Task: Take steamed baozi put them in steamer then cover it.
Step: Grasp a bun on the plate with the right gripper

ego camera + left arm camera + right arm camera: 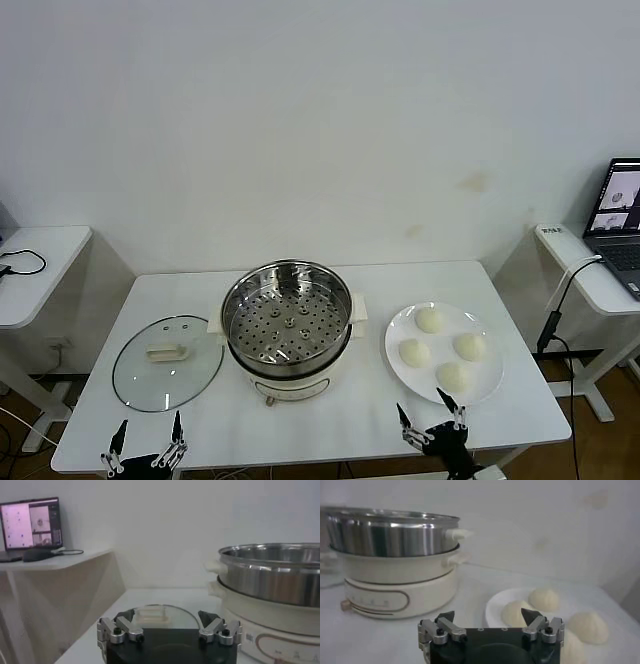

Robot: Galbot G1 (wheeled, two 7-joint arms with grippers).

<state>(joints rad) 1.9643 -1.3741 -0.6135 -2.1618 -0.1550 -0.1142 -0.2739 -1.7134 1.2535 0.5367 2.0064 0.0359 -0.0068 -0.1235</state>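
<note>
Right gripper [432, 419] sits at the near edge of the table [330, 420], jaws spread wide and holding nothing, and the steamed baozi [452, 375] are just beyond it: four of them on the white plate [490, 385] at the right side. That nearest bun lies a touch far and right of the fingertips, so this arm looks best placed for the first pick. Left gripper [148, 433] is also wide open and empty, parked at the near left corner, right in front of the cover [140, 385], which lies flat on the table with its handle up. Between them stands the steamer [287, 315], uncovered, tray bare, to the left of the plate. Round buns, so no long axis to line up with.
</note>
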